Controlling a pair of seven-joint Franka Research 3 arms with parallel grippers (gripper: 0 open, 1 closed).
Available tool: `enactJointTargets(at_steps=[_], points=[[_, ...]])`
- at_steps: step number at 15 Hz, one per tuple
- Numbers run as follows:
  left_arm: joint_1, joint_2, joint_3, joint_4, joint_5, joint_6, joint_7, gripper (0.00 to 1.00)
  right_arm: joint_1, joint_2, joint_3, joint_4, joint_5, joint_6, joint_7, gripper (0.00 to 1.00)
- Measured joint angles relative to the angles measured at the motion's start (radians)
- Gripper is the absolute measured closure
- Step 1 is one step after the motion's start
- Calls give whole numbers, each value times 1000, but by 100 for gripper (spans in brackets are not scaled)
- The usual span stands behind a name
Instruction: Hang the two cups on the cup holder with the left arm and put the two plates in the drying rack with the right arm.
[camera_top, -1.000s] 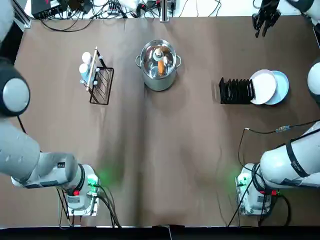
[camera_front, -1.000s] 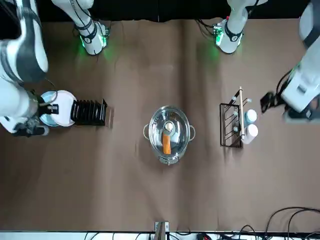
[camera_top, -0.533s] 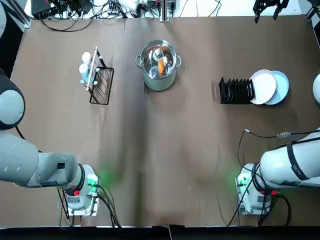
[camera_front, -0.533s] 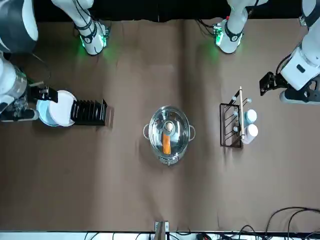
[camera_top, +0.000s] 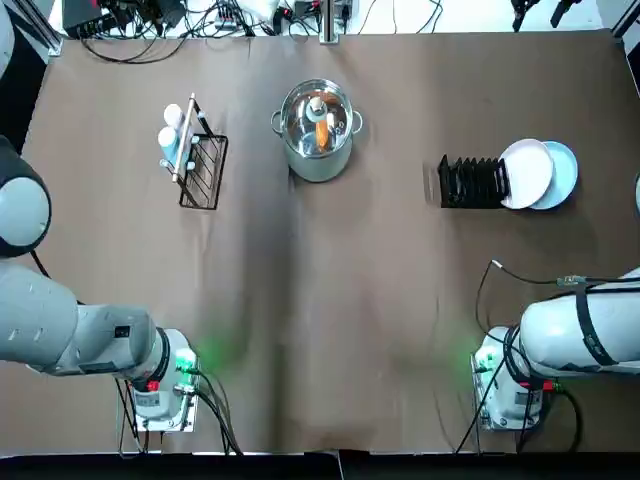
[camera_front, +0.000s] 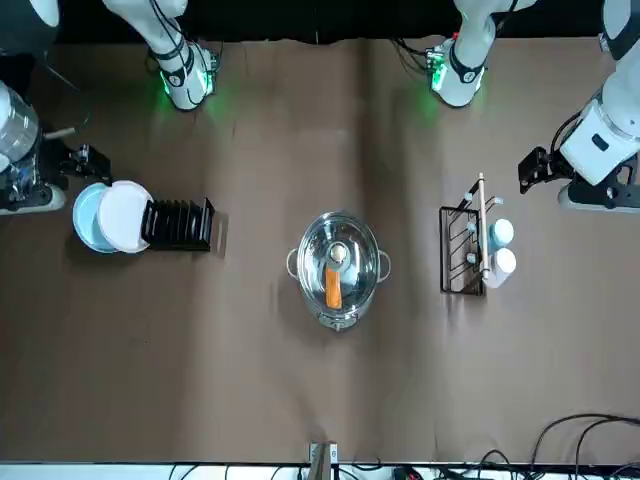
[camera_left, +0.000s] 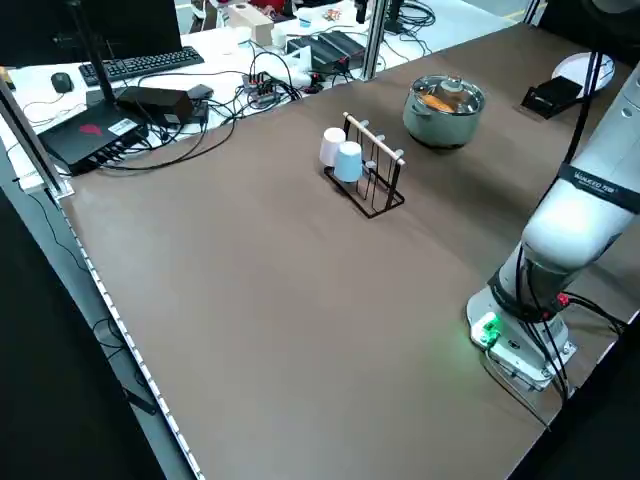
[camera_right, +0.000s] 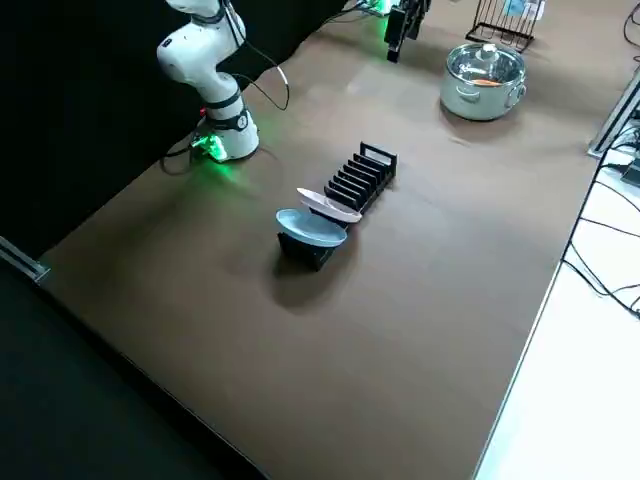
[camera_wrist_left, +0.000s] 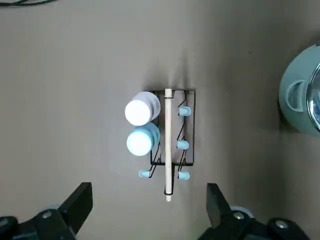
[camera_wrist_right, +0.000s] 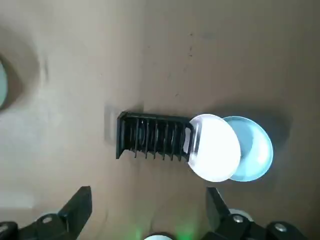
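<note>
The L gripper (camera_wrist_left: 150, 192) is hanging clear of the cup holder (camera_wrist_left: 168, 145), jaws wide apart, holding nothing. Beyond its jaws, the white cup (camera_wrist_left: 142, 108) and blue cup (camera_wrist_left: 143, 139) are sitting on pegs, side by side. The R gripper (camera_wrist_right: 149, 194) is also showing wide, empty jaws; well apart from them, the white plate (camera_wrist_right: 215, 147) and blue plate (camera_wrist_right: 255, 150) are leaning in the drying rack (camera_right: 362, 178), prob. fully slotted. Task's looking approx. done; nothing obvious is remaining.
</note>
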Motion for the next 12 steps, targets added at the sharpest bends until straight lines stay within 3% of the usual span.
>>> enactJointTargets(at_steps=[2, 4, 5, 8, 12], points=[[0, 0, 1, 0, 0, 0, 0, 0, 32, -19, -33, -6, 15, -7, -15, 0], [0, 0, 1, 0, 0, 0, 0, 0, 116, -48, -128, -25, 19, -4, -17, 0], [1, 0, 2, 0, 0, 0, 0, 0, 136, -65, -154, -43, 21, 9, -20, 0], [1, 0, 4, 0, 0, 0, 0, 0, 155, -116, -173, -118, 26, 52, -28, 0], [1, 0, 4, 0, 0, 0, 0, 0, 173, -130, -175, -159, 27, 65, -28, 0]])
